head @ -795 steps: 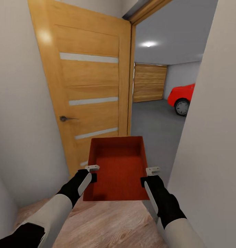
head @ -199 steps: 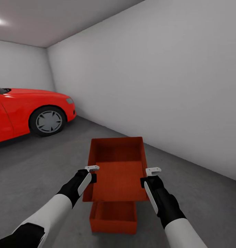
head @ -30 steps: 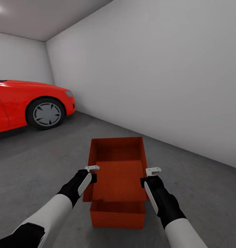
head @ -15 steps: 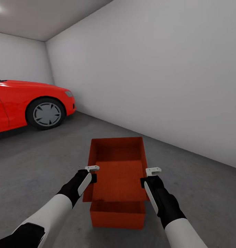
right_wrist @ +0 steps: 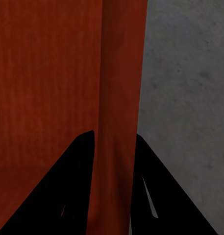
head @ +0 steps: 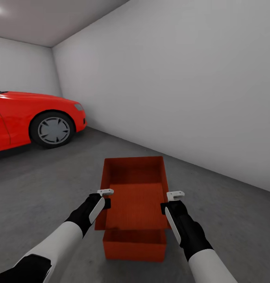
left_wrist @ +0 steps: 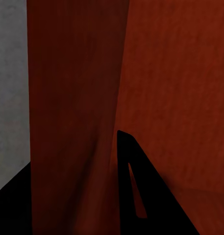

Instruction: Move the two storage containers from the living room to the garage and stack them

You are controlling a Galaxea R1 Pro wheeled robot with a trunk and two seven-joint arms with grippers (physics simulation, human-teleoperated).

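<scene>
In the head view I hold one orange-red storage container (head: pixel 135 192) level in front of me, above the garage floor (head: pixel 40 196). My left gripper (head: pixel 105 195) is shut on its left wall and my right gripper (head: pixel 173 197) on its right wall. The other storage container (head: pixel 134 244) rests on the floor directly beneath, mostly hidden by the held one. In the left wrist view the container wall (left_wrist: pixel 77 112) runs between the left gripper's (left_wrist: pixel 75 196) dark fingers. The right wrist view shows the wall (right_wrist: pixel 119 98) pinched in the right gripper (right_wrist: pixel 114 191).
A red car (head: pixel 28 118) stands at the left, its front wheel (head: pixel 53 130) toward me. A plain white wall (head: pixel 190 90) runs along the right. Grey concrete floor spreads on both sides of the containers.
Over the last second nothing has visibly moved. Since the oldest frames I have come through the wooden door into the garage, and the floor container now sits more squarely under the held one.
</scene>
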